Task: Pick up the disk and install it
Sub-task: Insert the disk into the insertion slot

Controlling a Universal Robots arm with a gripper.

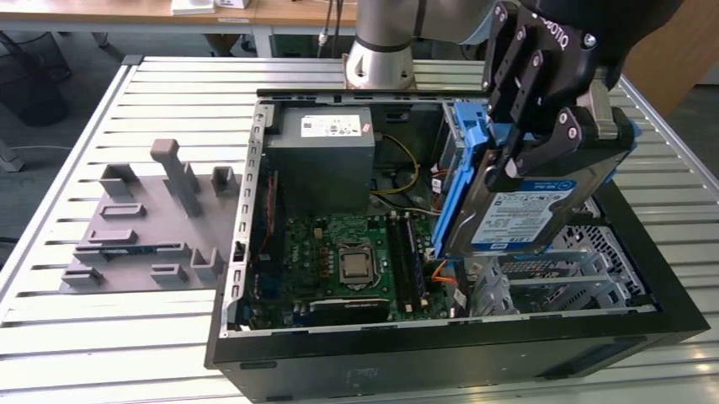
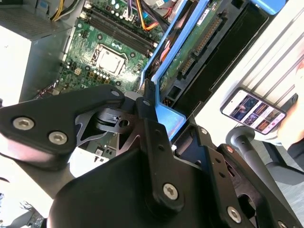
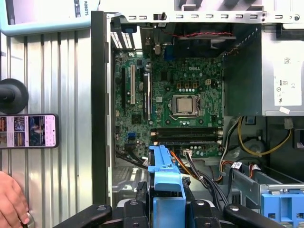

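Slatted aluminium bench (image 1: 67, 337) takes up most of the exterior view. Beyond its far edge are wooden desks (image 1: 281, 13) & dark floor. Arm base (image 1: 376, 63) stands at the bench's far edge, approx halfway along.

Counts:
- 1 black PC case (image 1: 450, 349), open, lying on its side toward the bench's near edge & the exterior view's right.
- Inside it: 1 green mobo (image 1: 337, 261) w/ 1 CPU socket (image 1: 355, 263), 1 grey PSU (image 1: 323, 160) at the case's far end, 1 silver cage (image 1: 561, 282) at its near corner.
- 1 grey fixture plate (image 1: 146, 227) w/ several upright blocks, near the bench edge at the exterior view's left, well apart from the case.
- 1 phone (image 3: 28, 130), screen lit, over the slats just outside the case wall.
- 1 hand (image 3: 12, 202) near the phone, not touching it.
- 1 disk (image 1: 528, 210), silver w/ blue carrier frame.

Claw (image 1: 556, 147) is clenched on the disk, fingers pressing its flat faces. Disk hangs on edge, tilted, above the case's side at the exterior view's right, over the cage. Can't tell if its lower end touches the cage. Its green circuit side (image 2: 190, 52) shows in the second wrist view, its blue frame (image 3: 166, 175) in the first wrist view.
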